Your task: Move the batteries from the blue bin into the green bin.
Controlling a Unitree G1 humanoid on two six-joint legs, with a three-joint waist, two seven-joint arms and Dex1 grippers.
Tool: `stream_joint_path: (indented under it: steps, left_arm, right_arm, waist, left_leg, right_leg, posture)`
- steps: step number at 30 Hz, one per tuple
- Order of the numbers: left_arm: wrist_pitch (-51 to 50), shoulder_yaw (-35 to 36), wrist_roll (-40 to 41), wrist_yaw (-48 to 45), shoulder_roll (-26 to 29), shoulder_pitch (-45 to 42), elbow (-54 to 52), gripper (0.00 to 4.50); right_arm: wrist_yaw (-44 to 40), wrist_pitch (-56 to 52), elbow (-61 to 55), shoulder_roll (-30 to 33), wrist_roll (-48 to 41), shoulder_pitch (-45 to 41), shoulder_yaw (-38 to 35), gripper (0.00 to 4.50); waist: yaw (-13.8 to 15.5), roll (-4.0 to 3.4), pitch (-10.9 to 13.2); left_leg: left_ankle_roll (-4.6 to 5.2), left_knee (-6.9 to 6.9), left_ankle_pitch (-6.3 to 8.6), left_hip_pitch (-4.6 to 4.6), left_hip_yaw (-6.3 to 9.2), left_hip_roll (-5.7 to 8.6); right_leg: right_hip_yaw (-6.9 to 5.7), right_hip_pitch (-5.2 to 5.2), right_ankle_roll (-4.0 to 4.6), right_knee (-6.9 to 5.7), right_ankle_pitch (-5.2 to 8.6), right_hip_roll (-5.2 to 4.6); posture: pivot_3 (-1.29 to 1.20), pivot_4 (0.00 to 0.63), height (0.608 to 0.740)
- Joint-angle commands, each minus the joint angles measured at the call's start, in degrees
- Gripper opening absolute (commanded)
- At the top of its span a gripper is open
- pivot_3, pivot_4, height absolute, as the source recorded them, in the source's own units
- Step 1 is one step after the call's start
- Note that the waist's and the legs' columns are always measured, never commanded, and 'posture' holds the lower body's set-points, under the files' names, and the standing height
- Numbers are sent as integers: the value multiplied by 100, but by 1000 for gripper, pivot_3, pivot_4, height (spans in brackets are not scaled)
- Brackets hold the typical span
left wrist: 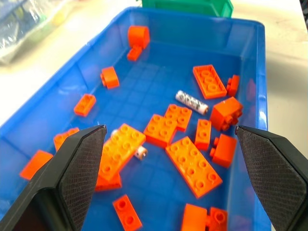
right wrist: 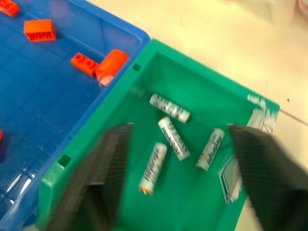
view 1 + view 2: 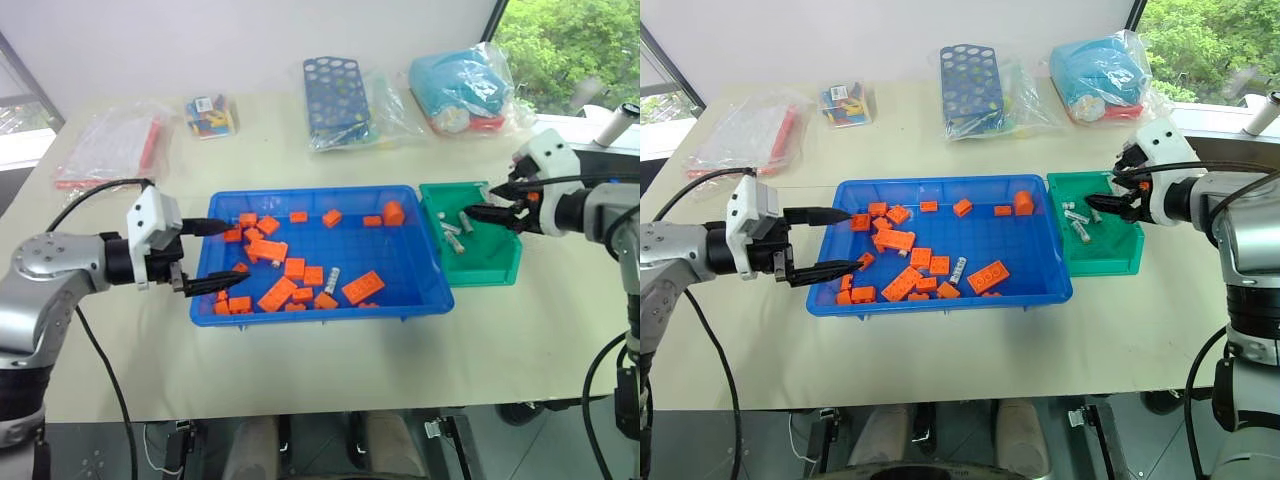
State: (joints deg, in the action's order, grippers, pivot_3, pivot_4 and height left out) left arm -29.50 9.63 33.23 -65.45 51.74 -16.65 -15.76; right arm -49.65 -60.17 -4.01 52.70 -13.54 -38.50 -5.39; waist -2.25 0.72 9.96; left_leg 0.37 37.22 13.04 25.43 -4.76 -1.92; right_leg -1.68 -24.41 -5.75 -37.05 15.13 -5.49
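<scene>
Green bin (image 2: 202, 192) holds four batteries (image 2: 169, 108); blue bin (image 1: 159, 86) holds two; both claws gape empty.

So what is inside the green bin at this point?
The green bin holds four batteries, lying loose on its floor, seen from the right wrist. The open right gripper hangs over it; its blurred fingers cover the near corners, so anything there cannot be seen.
</scene>
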Motion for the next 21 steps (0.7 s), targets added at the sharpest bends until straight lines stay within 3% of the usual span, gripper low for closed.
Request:
stream_joint_path:
  steps: [1, 4, 9, 14, 21]
  left_arm:
    - [56, -42, 11, -54, 17, -106, -11, 4500]
    - [94, -56, -50, -63, 33, -135, 95, 4500]
    - [93, -79, -85, -28, 42, -172, 141, 4500]
    - [15, -130, -65, 121, -41, -212, -25, 4500]
    - [-29, 93, -25, 300, 9, 129, -321, 4500]
  right_arm:
    - [52, 214, -99, -427, -302, -672, 65, 3478]
    - [150, 136, -221, -1262, -564, -1154, 422, 3478]
    - [470, 530, -129, -2709, -350, -1241, 1647, 3478]
    - [669, 1596, 774, -3502, 292, -1292, 2727, 3478]
    - [583, 2529, 2070, -4240, 828, -1535, 3233, 3478]
  waist:
    - [-21, 1, 1]
    - [-44, 1, 1]
    - [5, 1, 0]
    - [139, 6, -1]
    - [123, 11, -4]
  left_leg:
    - [0, 1, 0, 0, 0, -1]
    - [0, 2, 0, -4, -1, -5]
    - [-2, 0, -1, 2, 7, -30]
    - [-1, 21, -1, 14, 1, -23]
    - [-4, 21, -3, 6, 5, -21]
  right_leg:
    - [0, 0, 0, 0, 0, 3]
    - [5, 0, -1, -5, -1, 15]
    - [4, -2, 4, -6, 1, 43]
    - [4, 1, 2, -4, 0, 31]
    - [3, 4, 7, -14, -3, 34]
  posture:
    - [0, 150, 737]
    - [0, 150, 737]
    - [0, 150, 737]
    - [0, 150, 737]
    - [0, 150, 737]
